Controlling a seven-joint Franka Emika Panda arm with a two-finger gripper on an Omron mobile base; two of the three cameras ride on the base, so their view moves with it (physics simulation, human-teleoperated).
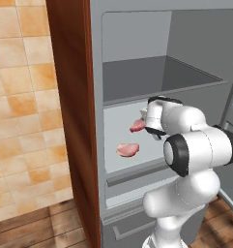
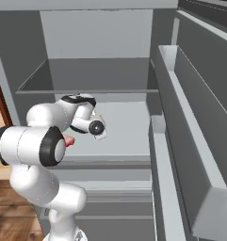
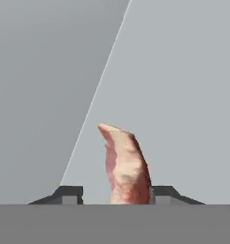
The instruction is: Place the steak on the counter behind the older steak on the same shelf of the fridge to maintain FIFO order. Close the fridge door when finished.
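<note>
Fridge (image 1: 96, 72): seen standing open, its pale grey interior exposed, with a reddish-brown wood panel (image 1: 72, 97) along its left side in the left base view.
Fridge door (image 2: 199, 141): seen swung wide to the right in the right base view, its grey inner bins turned toward the arm.
Upper shelf (image 1: 156, 77): a darker grey shelf is seen above the pale one.
Shelf (image 1: 113, 160): the pale grey-white shelf with a grey front lip is seen below the dark one; both pieces of meat are found at this level.
Pincer (image 3: 116, 193): reached into the fridge over the pale shelf; in the hand view its two dark tips are seen on either side of a meat slab, the right tip touching it and the left tip set a little apart. It is judged to be clenched on the meat.
Steak (image 3: 125, 164): held between the tips, stood on edge in the hand view, pinkish-red with a paler rim. In the left base view its end (image 1: 137, 126) is seen just left of the wrist, above the shelf and further back than the other slab.
Older steak (image 1: 127, 149): laid flat on the pale shelf near its front lip, left of the arm, apart from the held piece.
Contact with shelf: whether the held steak touches the shelf surface cannot be told.
Surroundings: tan wall tiles (image 1: 21, 111) and a wooden floor (image 1: 36, 227) are seen left of the fridge.
</note>
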